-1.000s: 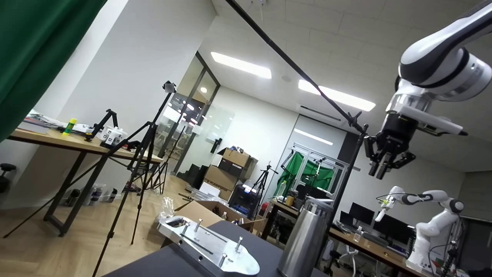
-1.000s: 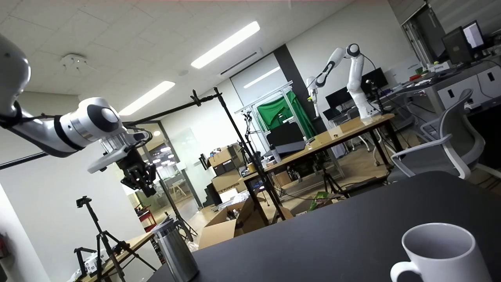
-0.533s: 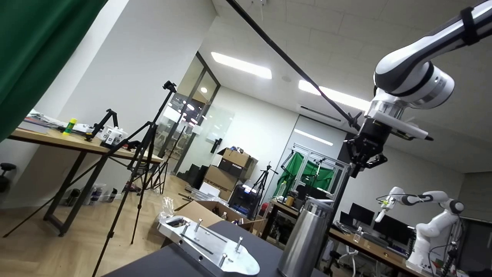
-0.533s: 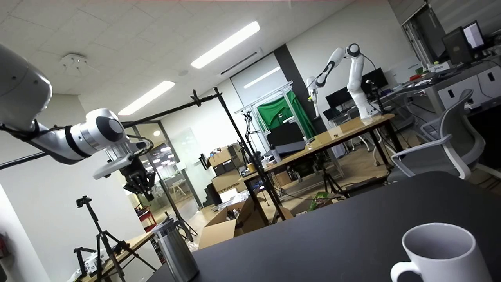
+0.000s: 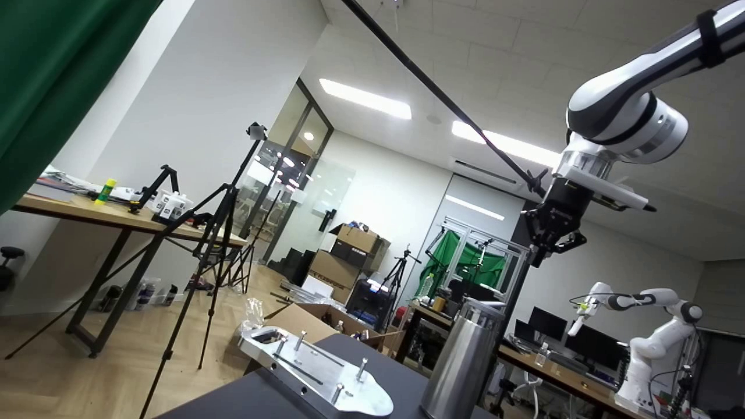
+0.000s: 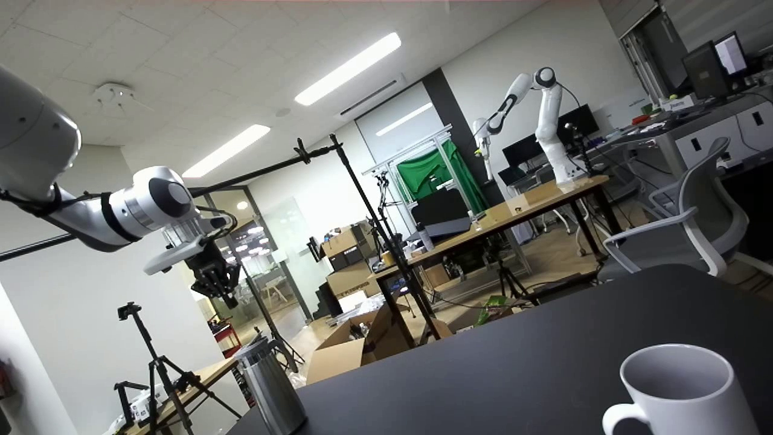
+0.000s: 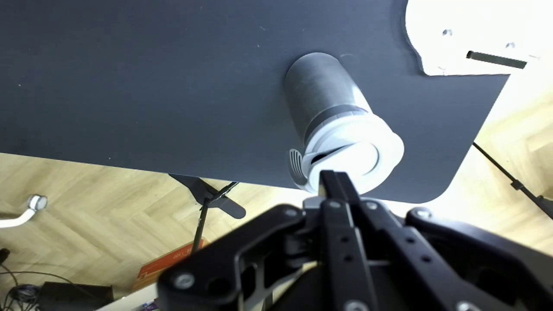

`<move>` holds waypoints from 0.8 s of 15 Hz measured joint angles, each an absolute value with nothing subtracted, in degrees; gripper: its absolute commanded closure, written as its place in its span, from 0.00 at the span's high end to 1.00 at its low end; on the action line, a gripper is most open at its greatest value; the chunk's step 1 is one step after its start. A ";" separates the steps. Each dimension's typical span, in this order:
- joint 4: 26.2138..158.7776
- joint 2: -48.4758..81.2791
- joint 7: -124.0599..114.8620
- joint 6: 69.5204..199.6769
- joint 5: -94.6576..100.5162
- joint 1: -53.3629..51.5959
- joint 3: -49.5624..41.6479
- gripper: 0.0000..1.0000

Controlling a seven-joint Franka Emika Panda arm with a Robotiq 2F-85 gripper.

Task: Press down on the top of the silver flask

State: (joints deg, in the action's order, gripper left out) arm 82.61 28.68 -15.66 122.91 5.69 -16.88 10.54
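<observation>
The silver flask (image 7: 317,84) stands upright on the dark bench (image 7: 142,90), close to its edge; its long axis runs vertical, and the lean it shows in both exterior views is probably the cameras' own tilt. The pincer (image 5: 536,261) hangs above it and apart from it, a plain gap showing over the pale lid (image 7: 365,157); in the wrist view the fingertips (image 7: 331,181) cross in front of the lid's near rim, and the rest of the lid lies beyond them. That is what the coming press seems to turn on: the lid lies below the pincer, perhaps a little to one side of it, so the move likely calls for a descent with a small shift toward the lid's middle; the exact offset cannot be judged from these angles. The pincer is closed, its fingertips together and nothing held between them; its arm (image 5: 617,107) is the near one, while a second white robot arm (image 6: 548,124) stands well apart in the background. No brand or label can be made out on the flask; the cardboard boxes (image 5: 333,269) at the back carry printing, and an orange box (image 7: 170,262) carries pale lettering, but none of it can be read.
</observation>
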 measured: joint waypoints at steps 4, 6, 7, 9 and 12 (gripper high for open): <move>82.44 30.22 -14.56 124.69 5.67 -17.41 10.42 0.00; 82.10 31.50 -13.64 125.12 5.68 -17.79 10.24 0.00; 81.83 32.22 -13.19 125.40 5.70 -17.98 10.09 0.00; 81.43 33.56 -12.21 126.45 5.87 -18.34 9.68 0.00; 80.92 35.23 -10.84 129.43 6.89 -19.04 8.71 0.00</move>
State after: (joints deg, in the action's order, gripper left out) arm 80.92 35.23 -10.84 129.43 6.89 -19.04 8.71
